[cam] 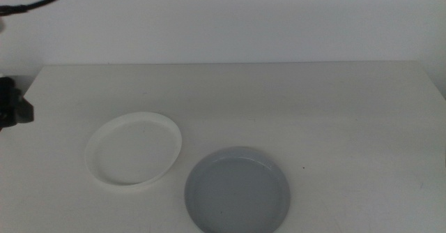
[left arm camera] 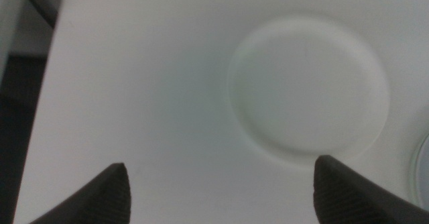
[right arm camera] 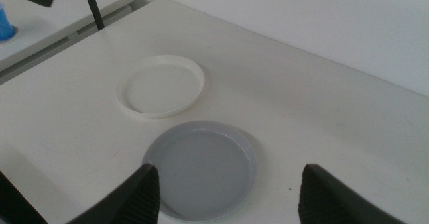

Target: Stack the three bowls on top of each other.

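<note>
A white bowl (cam: pixel 134 148) sits left of the table's middle. A grey bowl (cam: pixel 237 190) sits just right of it, near the front edge, apart from it. The pale mint green bowl is out of view. My left gripper (left arm camera: pixel 224 184) is open and empty, above the table left of the white bowl (left arm camera: pixel 308 93); a sliver of the grey bowl (left arm camera: pixel 422 172) shows at the picture's edge. My right gripper (right arm camera: pixel 231 184) is open and empty, high over the near side of the grey bowl (right arm camera: pixel 201 167), with the white bowl (right arm camera: pixel 161 85) beyond it.
The left arm (cam: pixel 14 106) shows as a dark block at the left edge of the middle view. The table's left edge (left arm camera: pixel 47 96) drops to a dark floor. A blue object (right arm camera: pixel 5 19) stands on a side surface beyond the table.
</note>
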You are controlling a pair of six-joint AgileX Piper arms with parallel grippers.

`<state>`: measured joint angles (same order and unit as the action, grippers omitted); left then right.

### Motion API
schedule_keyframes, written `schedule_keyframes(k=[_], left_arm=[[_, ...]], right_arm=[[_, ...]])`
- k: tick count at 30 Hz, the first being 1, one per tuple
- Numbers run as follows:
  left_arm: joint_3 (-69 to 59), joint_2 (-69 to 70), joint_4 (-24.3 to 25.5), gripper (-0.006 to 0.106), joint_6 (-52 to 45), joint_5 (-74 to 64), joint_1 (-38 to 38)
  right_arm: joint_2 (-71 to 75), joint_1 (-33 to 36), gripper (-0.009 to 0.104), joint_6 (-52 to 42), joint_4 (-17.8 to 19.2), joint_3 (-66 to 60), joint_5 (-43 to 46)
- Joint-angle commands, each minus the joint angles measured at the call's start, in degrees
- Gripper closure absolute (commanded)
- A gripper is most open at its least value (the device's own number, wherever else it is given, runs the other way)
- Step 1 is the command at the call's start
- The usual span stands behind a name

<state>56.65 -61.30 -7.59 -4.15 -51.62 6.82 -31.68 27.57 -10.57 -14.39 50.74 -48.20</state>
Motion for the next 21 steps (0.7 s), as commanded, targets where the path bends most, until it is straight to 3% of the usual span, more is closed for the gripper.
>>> schedule_keyframes(k=[1,13,21], left_arm=[[5.1,-3.4,-0.5,-0.004,-1.1,-1.6,0.1],[6.1,-17.8,-1.3,-0.004,0.6,7.3,0.1],[6.1,-28.4,-10.3,-0.004,-6.5,15.8,-0.4]], right_arm=[[-0.4,0.1,0.042,-0.2,-0.5,1.2,4.1],[-0.4,0.1,0.042,-0.2,-0.5,1.2,4.1],[-0.4,0.1,0.042,-0.2,-0.4,1.2,4.1]])
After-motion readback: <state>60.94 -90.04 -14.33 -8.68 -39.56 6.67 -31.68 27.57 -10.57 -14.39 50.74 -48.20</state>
